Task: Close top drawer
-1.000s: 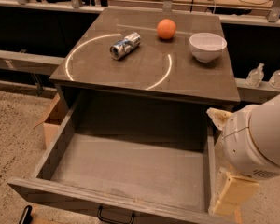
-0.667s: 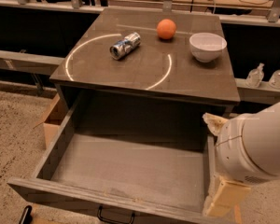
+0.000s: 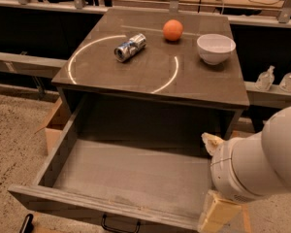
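Observation:
The top drawer (image 3: 131,174) is pulled far out of the grey-brown cabinet (image 3: 155,76). Its bare flat bottom is empty. Its small black handle (image 3: 120,225) shows at mid-front, at the bottom edge of the view. My arm's large white link (image 3: 257,164) hangs over the drawer's right side wall, with a tan padded part (image 3: 218,212) below it by the front right corner. My gripper itself is in the frame, and its tan finger pads show.
On the cabinet top lie a silver can (image 3: 130,47) on its side, an orange (image 3: 173,30) and a white bowl (image 3: 215,48). A cardboard box (image 3: 53,127) stands left of the cabinet. A small dark object (image 3: 26,223) sits at the bottom left. Two bottles (image 3: 276,79) stand at the right.
My white arm link has moved a little to the left, further over the drawer's right side. The drawer stays open as before.

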### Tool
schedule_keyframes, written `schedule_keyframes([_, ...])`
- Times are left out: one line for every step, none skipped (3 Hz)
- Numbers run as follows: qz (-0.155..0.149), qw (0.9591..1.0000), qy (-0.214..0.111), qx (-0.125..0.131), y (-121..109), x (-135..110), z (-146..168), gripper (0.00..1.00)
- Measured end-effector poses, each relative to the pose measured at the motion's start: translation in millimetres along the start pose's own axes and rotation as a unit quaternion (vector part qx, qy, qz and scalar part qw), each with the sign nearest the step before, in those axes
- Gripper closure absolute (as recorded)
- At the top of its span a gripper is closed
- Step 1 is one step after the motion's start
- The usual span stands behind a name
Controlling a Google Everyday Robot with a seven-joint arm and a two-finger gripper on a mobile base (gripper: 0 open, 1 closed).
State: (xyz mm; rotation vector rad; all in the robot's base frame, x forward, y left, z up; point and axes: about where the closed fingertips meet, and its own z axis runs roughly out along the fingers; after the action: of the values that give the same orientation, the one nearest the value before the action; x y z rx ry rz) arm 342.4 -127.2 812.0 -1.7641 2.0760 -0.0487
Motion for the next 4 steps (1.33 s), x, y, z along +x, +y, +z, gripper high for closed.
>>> schedule_keyframes([0.019, 0.9998, 0.002, -0.012, 19, 5, 17, 0.0])
schedule_keyframes([0.017, 0.9997, -0.01, -0.012, 33, 4, 40, 0.0])
schedule_keyframes([0.002, 0.9997, -0.026, 0.002, 36, 4, 66, 0.0])
schedule_keyframes([-0.011, 0.9991, -0.034, 0.023, 28, 9, 87, 0.0])
